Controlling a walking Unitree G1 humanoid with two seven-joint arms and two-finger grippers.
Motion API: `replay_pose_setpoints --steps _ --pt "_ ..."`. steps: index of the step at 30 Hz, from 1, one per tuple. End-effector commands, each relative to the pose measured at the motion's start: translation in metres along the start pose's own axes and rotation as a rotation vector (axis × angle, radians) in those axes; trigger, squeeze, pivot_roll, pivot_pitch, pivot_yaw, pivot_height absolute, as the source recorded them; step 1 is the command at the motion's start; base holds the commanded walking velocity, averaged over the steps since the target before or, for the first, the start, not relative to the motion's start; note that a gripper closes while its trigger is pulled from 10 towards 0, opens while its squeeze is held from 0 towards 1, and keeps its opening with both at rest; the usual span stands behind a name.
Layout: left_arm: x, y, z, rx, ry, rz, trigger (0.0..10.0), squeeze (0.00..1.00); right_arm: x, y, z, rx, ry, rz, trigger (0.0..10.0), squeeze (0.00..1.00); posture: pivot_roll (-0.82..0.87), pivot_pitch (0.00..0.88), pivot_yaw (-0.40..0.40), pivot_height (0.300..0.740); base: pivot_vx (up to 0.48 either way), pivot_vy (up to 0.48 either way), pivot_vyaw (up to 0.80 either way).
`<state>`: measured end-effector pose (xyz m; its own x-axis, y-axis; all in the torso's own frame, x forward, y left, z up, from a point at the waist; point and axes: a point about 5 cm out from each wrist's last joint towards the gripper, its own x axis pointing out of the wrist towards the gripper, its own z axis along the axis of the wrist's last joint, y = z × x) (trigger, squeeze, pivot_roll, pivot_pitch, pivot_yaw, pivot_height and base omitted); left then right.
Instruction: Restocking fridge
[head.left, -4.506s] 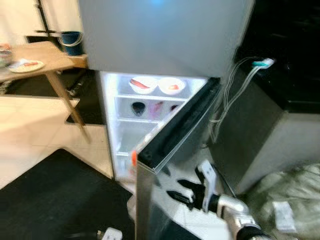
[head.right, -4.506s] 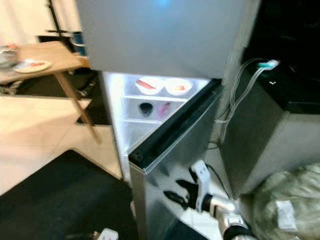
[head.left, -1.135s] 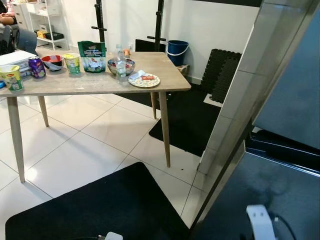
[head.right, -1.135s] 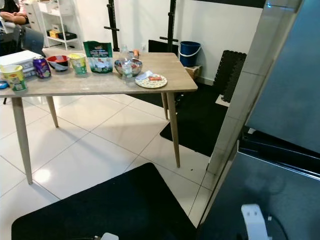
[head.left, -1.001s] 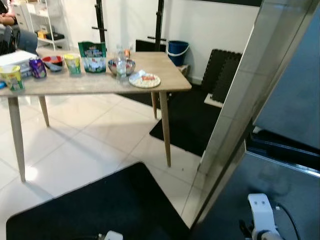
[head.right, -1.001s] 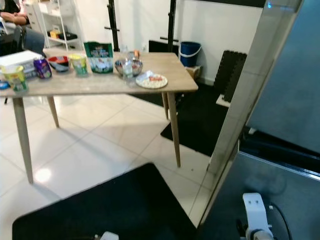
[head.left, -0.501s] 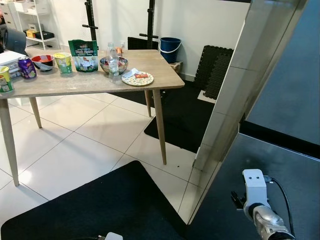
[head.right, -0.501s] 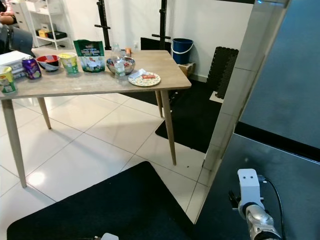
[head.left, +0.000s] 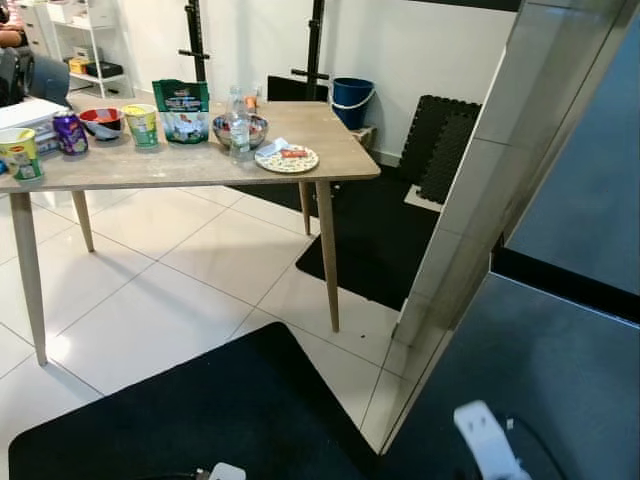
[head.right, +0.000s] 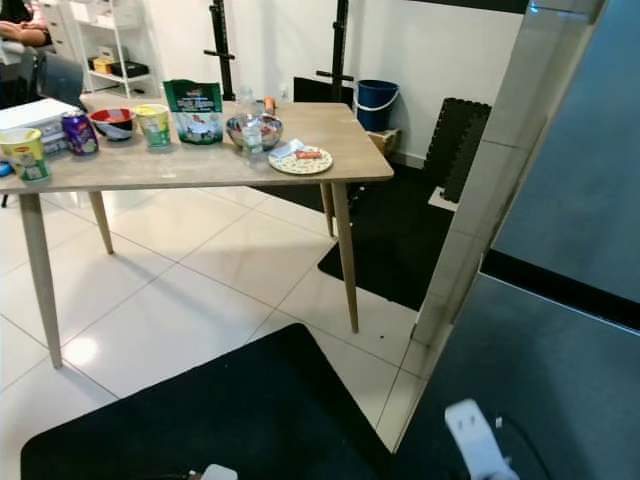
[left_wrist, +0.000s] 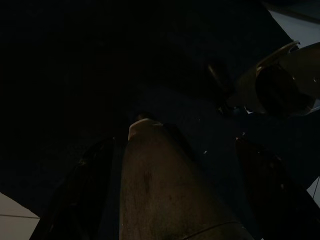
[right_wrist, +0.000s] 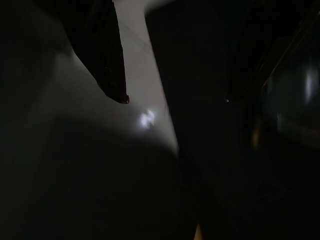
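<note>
With the right gripper (right_wrist: 175, 97) spread and empty low beside the fridge door (head.left: 560, 390), walk to the table (head.left: 190, 165), where the groceries wait far ahead of those fingers.

My right claw (right_wrist: 175, 100) hangs low with its fingers (right_wrist: 107, 55) spread apart; my left claw (left_wrist: 170, 165) hangs in darkness.

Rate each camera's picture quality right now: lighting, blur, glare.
Head views: bright and sharp on the wooden table and tiled floor, with a glare patch on the tiles; the white part of the right arm is motion-blurred. Left wrist view: nearly black. Right wrist view: dark, one black finger against a pale surface.
</note>
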<state>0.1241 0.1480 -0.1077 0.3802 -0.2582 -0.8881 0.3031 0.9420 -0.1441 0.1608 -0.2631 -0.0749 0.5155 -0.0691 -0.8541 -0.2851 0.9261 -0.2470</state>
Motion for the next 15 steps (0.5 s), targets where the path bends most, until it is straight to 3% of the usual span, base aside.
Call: replay_pose_setpoints --steps 1,6,10,15 --pt "0.000 -0.010 -0.015 -0.012 0.057 -0.021 10.0 0.00 -0.004 0.006 -0.022 0.004 0.078 0.032 10.0 0.00 -0.09 0.000 -0.075 0.740 0.000 0.000 0.56" --pt "0.000 -0.009 -0.015 -0.007 0.062 -0.015 10.0 0.00 -0.013 0.016 -0.056 0.020 0.185 0.062 10.0 0.00 -0.09 0.000 -0.074 0.740 0.000 0.000 0.77" --pt "0.000 -0.007 -0.015 -0.007 0.063 -0.010 10.0 0.00 -0.017 0.019 -0.068 0.032 0.222 0.073 10.0 0.00 -0.09 0.000 -0.075 0.740 0.000 0.000 0.77" --pt "0.000 -0.007 -0.015 -0.007 0.062 -0.007 10.0 0.00 -0.017 0.018 -0.068 0.040 0.222 0.076 10.0 0.00 -0.09 0.000 -0.074 0.740 0.000 0.000 0.77"
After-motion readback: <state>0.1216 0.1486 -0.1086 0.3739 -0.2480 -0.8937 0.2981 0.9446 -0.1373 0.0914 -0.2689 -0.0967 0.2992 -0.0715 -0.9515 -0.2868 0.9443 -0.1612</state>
